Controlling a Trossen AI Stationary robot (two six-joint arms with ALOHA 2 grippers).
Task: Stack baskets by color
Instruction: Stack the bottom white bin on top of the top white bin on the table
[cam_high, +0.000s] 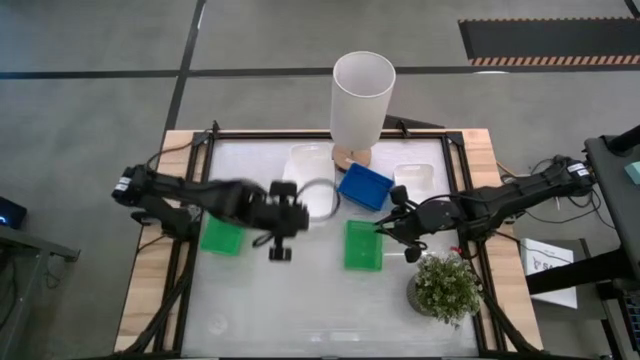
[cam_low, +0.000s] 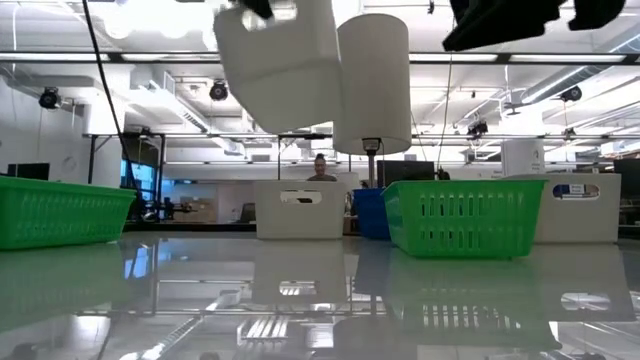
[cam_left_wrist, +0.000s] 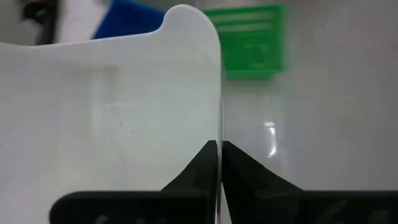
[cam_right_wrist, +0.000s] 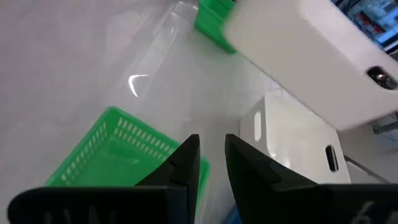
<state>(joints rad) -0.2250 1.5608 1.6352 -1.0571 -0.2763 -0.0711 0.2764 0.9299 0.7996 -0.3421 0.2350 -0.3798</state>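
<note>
My left gripper is shut on a white translucent basket, which it holds high above the middle of the table. A second white basket rests at the back, with a blue basket beside it and a third white one further right. One green basket lies at the left and another right of centre. My right gripper hovers over that green basket's right side, open by a narrow gap with nothing in it. My left gripper pinches one thin side wall of the white basket at its rim, one finger inside and one outside. The fingers come slanting down from the table's left. The basket is lifted clear of the table and the other baskets.
A tall white cylinder stands at the back centre on a wooden foot. A potted plant stands at the near right, close under my right arm. The near-left part of the table is bare.
</note>
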